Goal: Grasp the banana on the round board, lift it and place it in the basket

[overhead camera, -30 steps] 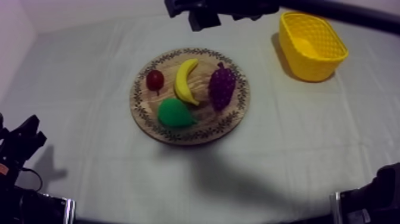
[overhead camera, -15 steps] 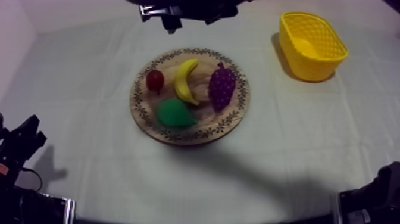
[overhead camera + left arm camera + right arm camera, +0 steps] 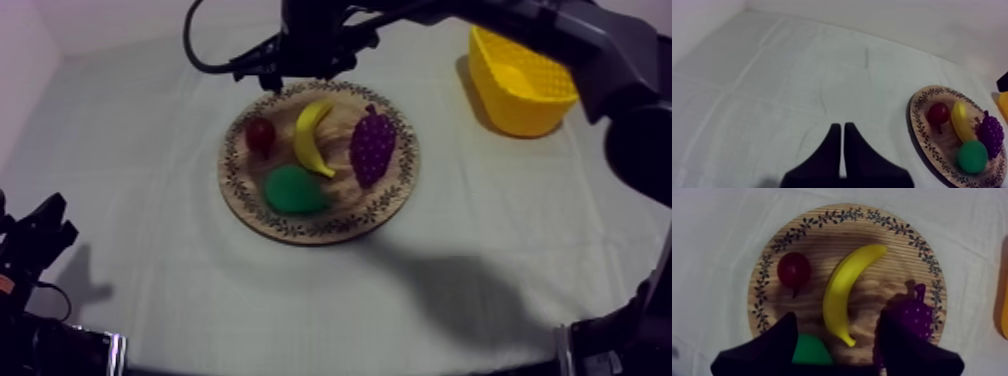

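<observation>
The yellow banana [image 3: 312,135] lies on the round wooden board [image 3: 395,200] between a small red fruit [image 3: 261,132] and purple grapes [image 3: 372,146], with a green pear [image 3: 292,190] in front. My right gripper [image 3: 300,60] hangs over the board's far rim. In the right wrist view it [image 3: 839,333] stands open above the banana [image 3: 844,295], one finger [image 3: 779,338] by the pear [image 3: 812,350], the other by the grapes [image 3: 914,318]. The yellow basket [image 3: 522,75] stands at the far right. My left gripper [image 3: 842,150] is shut on nothing, low at the left [image 3: 35,240].
The right arm reaches across from the upper right, passing over the basket's far side. In the left wrist view the board [image 3: 917,125] with its fruit lies off to the side, with bare cloth between. Open cloth lies in front of the board.
The right arm has swung leftward along the far edge and come down over the board's far rim. The fruit, the basket and the left arm have not moved.
</observation>
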{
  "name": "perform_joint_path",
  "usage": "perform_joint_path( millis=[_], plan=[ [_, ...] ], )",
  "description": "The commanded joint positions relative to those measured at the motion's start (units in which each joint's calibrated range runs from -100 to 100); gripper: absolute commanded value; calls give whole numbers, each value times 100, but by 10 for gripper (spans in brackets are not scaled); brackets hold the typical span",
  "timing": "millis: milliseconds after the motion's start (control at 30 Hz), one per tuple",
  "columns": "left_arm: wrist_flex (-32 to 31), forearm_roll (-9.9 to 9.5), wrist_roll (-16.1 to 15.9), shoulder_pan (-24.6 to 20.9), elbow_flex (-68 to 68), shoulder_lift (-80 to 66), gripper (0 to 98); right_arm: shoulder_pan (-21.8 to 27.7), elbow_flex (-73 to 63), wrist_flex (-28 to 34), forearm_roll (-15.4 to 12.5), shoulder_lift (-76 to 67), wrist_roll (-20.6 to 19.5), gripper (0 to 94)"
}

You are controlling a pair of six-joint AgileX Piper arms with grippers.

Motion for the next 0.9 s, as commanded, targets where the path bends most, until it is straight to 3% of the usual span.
perform_joint_path(
  millis=[0, 867],
  plan=[
    [-2, 0, -2, -1, -4, 0, 0, 30, -101, -24, -5, 330, 0, 479],
    [-2, 0, -2, -1, -4, 0, 0, 294, -1175, -687, -290, 2214, 280, 479]
  ],
)
